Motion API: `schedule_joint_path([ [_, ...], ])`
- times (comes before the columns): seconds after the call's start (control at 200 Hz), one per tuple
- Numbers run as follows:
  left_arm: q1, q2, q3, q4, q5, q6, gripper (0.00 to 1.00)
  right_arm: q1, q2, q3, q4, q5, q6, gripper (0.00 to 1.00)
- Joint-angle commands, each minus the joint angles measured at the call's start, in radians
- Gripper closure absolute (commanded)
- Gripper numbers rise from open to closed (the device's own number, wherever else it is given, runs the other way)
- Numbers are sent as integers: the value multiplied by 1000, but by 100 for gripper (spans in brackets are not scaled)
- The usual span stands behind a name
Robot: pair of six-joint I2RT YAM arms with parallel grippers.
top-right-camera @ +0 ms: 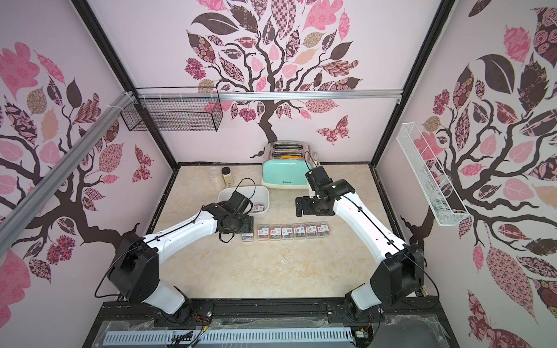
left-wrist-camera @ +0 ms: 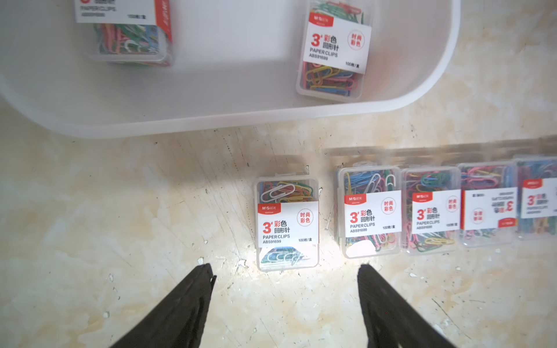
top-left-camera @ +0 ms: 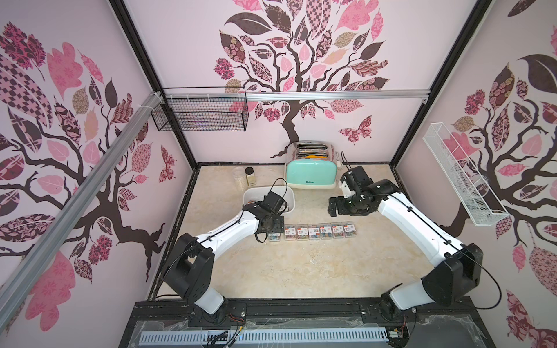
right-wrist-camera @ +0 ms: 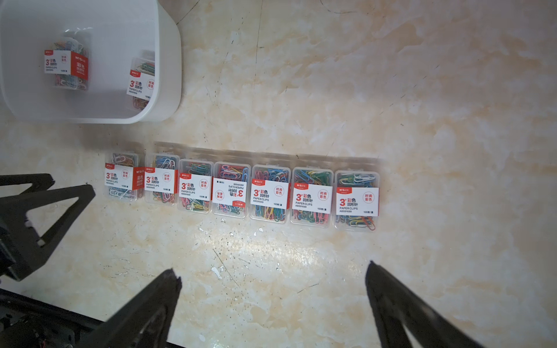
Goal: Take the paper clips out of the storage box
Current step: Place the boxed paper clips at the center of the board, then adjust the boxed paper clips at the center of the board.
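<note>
While left gripper (left-wrist-camera: 285, 267) gapes, paper clips (left-wrist-camera: 287, 223) unheld

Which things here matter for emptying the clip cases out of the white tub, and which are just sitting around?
Job: white tub; two clip cases inside it; row of seven cases outside it.
Lying about: toaster; two jars; black basket; white basket.
</note>
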Motion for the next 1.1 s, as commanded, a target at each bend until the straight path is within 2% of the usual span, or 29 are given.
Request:
schedule_joint_path([
  [0.0,54,-27,-35,-34,-11,-12,34,9,-13,39,-1,1,9,1],
  [0.06,85,-33,-53,-30,-20,-8,41,11,-12,40,1,-1,9,1],
  [0.33,119,44,-34,15,-30,41,45,15,-15,44,0,0,9,1],
  [0.765,119,191,-21,88,-58,65,44,17,-22,29,1,8,10,1],
  [1.095,117,220,-15,121,-30,73,43,16,-11,32,4,5,14,1],
])
